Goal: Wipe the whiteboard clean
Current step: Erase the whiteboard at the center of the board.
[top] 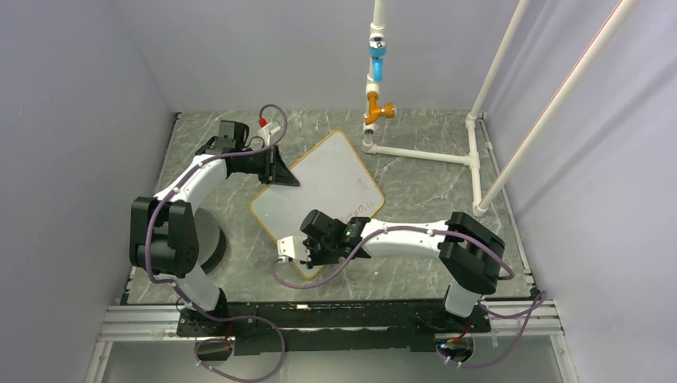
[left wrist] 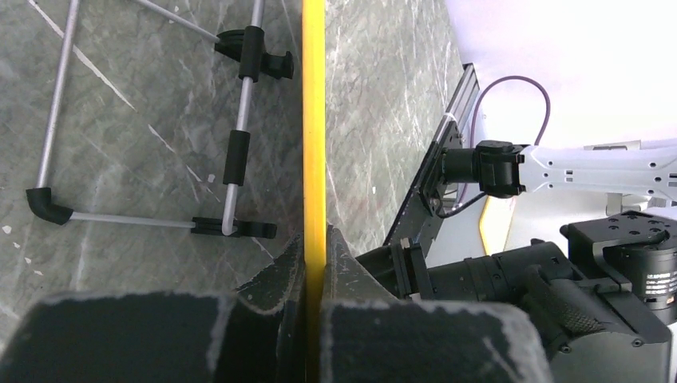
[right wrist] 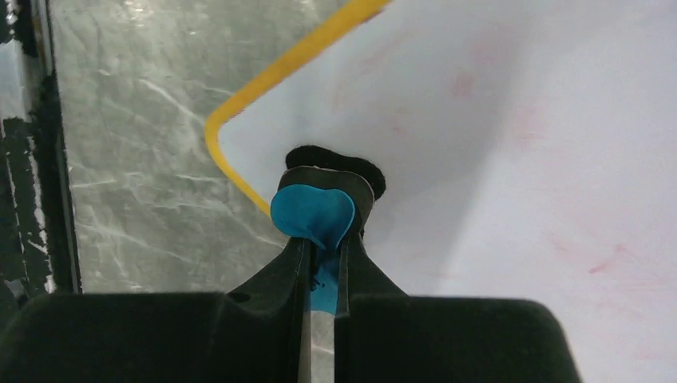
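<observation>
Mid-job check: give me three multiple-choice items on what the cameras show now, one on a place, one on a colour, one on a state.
1. Where does the eraser sit on the whiteboard?
A. near a rounded corner
B. dead centre
C. off the board, on the table

2. What colour is the board's frame?
A. blue
B. yellow
C. black

3. What is the left gripper doing?
A. hanging open above the table
B. shut on the eraser
C. shut on the whiteboard's edge

Key:
1 A, the right wrist view shows the frame's curve just beside the eraser's pad.
2 B, both wrist views show a yellow rim.
3 C, its fingers pinch the frame from both sides.
</observation>
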Available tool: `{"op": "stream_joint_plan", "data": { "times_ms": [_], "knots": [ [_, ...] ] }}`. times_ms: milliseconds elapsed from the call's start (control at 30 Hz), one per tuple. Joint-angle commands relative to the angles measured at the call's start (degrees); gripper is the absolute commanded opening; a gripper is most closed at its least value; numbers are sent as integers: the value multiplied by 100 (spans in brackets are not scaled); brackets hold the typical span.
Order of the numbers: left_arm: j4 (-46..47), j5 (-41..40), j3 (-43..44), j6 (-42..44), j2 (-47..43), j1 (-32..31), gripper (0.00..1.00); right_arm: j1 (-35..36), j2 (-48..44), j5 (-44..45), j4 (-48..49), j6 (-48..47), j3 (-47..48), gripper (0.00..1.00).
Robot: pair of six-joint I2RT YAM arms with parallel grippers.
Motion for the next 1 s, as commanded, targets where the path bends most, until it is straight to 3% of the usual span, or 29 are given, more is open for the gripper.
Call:
{"op": "stream_joint_plan", "data": {
  "times_ms": [0, 133, 233, 367, 500, 600, 833, 967],
  "knots": [
    [62, 817, 18, 40, -232, -156, 0, -563, 51, 444, 558, 383, 443, 0],
    [70, 832, 21, 31, -236, -164, 0, -1400, -41, 859, 740, 517, 352, 0],
    [80, 839, 14, 23, -254, -169, 0, -1568, -283, 801, 823, 417, -6, 0],
    [77, 841, 21, 27, -264, -200, 0, -1101, -354, -131, 561, 369, -172, 0],
    [75, 835, 12, 37, -259, -222, 0, -341, -232, -394, 313, 344, 131, 0],
    [93, 846, 12, 27, -280, -268, 0, -320, -249, -256, 284, 569, 617, 0],
    [124, 880, 12, -9, -282, -332, 0, -1666, -257, 748, 835, 751, 441, 0],
    [132, 883, 5, -18, -290, -354, 0, -1578, -424, 282, 758, 607, 35, 0]
  ]
}}
